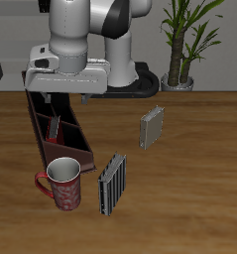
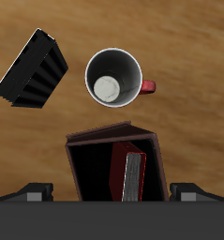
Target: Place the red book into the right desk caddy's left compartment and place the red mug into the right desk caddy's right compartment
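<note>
The right desk caddy [image 1: 78, 149] [image 2: 83, 161] is a long dark maroon box running from under the arm toward the table's front. The red book [image 2: 132, 176] stands on edge inside it, white page edges up, and shows as a pale sliver [image 1: 53, 127] about midway along the box; I cannot tell which compartment it is in. The red mug [image 1: 63, 185] [image 2: 113, 77] stands upright on the table just past the caddy's front end, apart from it. My gripper [image 1: 59, 97] [image 2: 112, 193] hangs above the caddy, open, its fingers wide apart and clear of the book.
A grey-striped book [image 1: 111, 185] [image 2: 33, 67] stands close beside the mug. A plain beige-grey book [image 1: 151, 127] stands farther back toward the table's middle. A black block [image 1: 130, 79] and a potted plant [image 1: 184, 45] sit along the back edge.
</note>
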Robot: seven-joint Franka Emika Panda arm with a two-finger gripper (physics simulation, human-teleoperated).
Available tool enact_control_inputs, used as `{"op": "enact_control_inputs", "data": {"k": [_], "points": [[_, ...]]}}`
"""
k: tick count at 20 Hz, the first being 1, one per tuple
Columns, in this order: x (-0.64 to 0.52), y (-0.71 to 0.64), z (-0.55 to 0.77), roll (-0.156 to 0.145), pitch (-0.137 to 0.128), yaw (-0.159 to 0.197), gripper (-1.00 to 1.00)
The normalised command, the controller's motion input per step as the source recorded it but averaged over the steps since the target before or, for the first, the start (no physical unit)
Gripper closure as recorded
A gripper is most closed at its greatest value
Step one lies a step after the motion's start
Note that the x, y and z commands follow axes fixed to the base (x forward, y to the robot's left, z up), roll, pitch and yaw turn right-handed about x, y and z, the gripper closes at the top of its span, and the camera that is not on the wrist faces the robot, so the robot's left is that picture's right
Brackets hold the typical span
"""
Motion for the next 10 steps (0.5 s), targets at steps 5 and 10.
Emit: {"op": "enact_control_inputs", "data": {"k": [5,10], "points": [[0.06,0.12,0.32,-0.035,-0.077,0.144,-1.0],[0.15,0.06,0.08,0.021,-0.043,0.105,-1.0]]}}
